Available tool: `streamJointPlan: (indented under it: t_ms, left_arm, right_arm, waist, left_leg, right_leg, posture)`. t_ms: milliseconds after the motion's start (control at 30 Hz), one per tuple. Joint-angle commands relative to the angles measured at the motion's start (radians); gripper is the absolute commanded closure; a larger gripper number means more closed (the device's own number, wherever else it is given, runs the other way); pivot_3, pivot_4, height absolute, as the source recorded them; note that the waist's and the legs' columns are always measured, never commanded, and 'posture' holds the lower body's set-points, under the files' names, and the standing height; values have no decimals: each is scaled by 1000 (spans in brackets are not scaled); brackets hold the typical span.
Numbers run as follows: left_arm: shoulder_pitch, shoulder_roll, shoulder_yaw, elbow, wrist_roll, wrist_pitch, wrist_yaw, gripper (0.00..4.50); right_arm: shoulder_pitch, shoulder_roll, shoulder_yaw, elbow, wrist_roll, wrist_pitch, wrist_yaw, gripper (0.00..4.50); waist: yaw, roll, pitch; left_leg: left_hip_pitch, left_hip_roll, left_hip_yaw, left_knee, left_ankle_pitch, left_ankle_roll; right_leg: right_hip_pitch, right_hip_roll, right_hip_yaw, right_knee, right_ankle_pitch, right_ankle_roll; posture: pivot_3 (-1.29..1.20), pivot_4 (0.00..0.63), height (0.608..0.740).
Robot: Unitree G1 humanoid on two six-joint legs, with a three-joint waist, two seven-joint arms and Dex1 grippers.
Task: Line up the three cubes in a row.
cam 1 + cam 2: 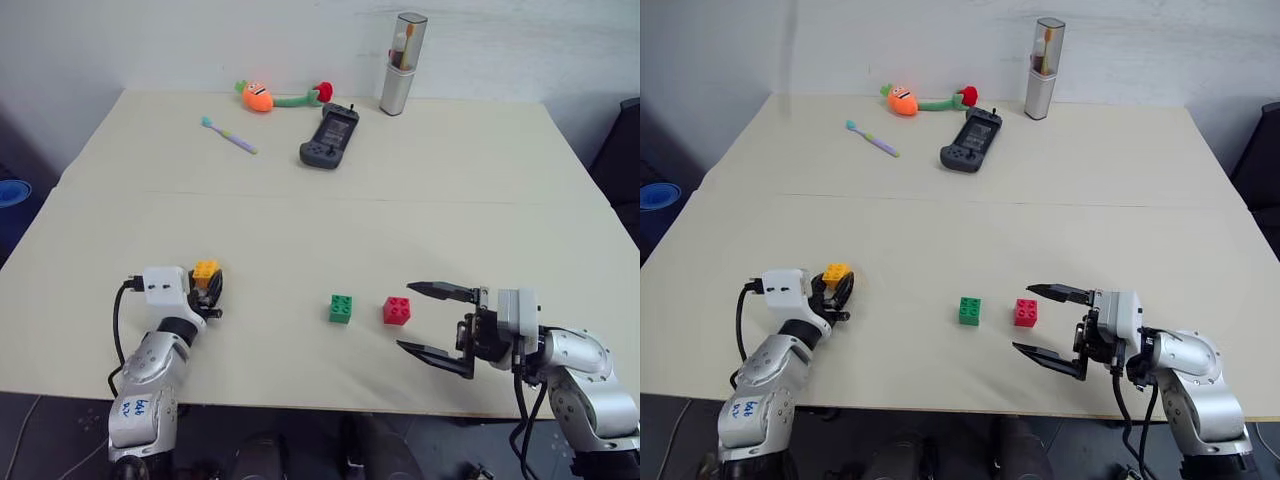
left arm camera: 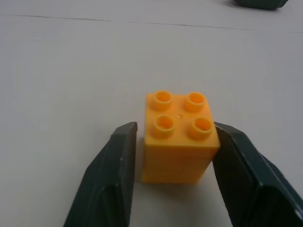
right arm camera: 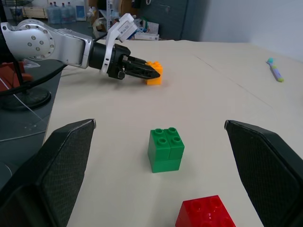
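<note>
Orange-yellow plastic marks the far left of the scene: the orange-yellow cube sits studs-up on the pale table, between the two black fingers of the left gripper. Its jaws are closing on the brick; one finger seems a hair off the brick's side in the wrist view, though contact there is hard to judge. Toward the middle, the green cube stands on the table, well apart from the orange-yellow one. Just beside it, on its right, is the red cube, the two near each other but not touching. Farther right, the right gripper hovers near the red cube, pointing toward it, jaws spread wide and holding nothing. Along the far edge lie a toothbrush, a plush carrot, a game controller and a grey tube case.
</note>
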Motion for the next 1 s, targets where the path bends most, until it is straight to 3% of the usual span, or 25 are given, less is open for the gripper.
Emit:
streamJointPlan:
  t_ms: [33,67,233,300,433,500,633,1000]
  left_arm:
    - [-3,44,2,5,-6,-40,-61,3000]
    - [-6,59,2,11,-12,-48,-84,3000]
    - [-91,339,50,73,-318,-14,-658,3000]
    - [-141,498,-13,162,-275,-70,-869,3000]
    - [-310,623,-182,373,-188,-278,-1236,3000]
    - [-397,625,-263,488,-122,-376,-1336,3000]
    - [-554,529,-353,689,-60,-484,-1411,3000]
    - [-619,401,-409,861,-3,-593,-1429,3000]
  right_arm:
    - [14,-5,-23,-50,19,-4,-13,0]
    - [15,-6,-24,-51,19,-4,-16,0]
    - [35,-18,-59,-69,52,11,-23,0]
    - [48,-33,-89,-82,91,34,-19,0]
    - [65,-89,-130,-60,95,45,29,0]
    - [66,-108,-138,-44,83,33,47,0]
    - [77,-111,-150,-56,76,32,43,0]
    - [192,-112,-196,-148,83,47,12,0]
  waist:
    - [2,0,0]
    - [3,0,0]
    - [7,0,0]
    - [7,1,0]
    - [12,4,0]
    - [12,4,0]
    - [12,4,0]
    - [10,3,0]
  left_leg:
    - [0,0,0,0,0,0]
    - [0,0,0,0,0,0]
    - [0,0,0,0,2,-4]
    - [0,1,0,0,2,-5]
    - [0,-1,1,0,1,-4]
    - [0,-1,1,0,1,-3]
    - [-2,-1,1,0,1,-3]
    - [-5,-1,1,2,3,-2]
  right_leg:
    - [0,0,0,0,0,0]
    - [0,0,0,0,0,0]
    - [0,0,-1,0,-1,-1]
    - [0,0,-1,0,-1,-2]
    - [0,0,-1,-1,-1,-2]
    - [0,0,-2,-2,-1,-2]
    - [0,1,-2,-2,-1,-1]
    - [-4,1,-1,0,0,1]
  posture:
    - [0,150,740]
    - [0,150,740]
    - [0,150,740]
    - [0,150,740]
    - [0,150,740]
    - [0,150,740]
    - [0,150,740]
    - [0,150,740]
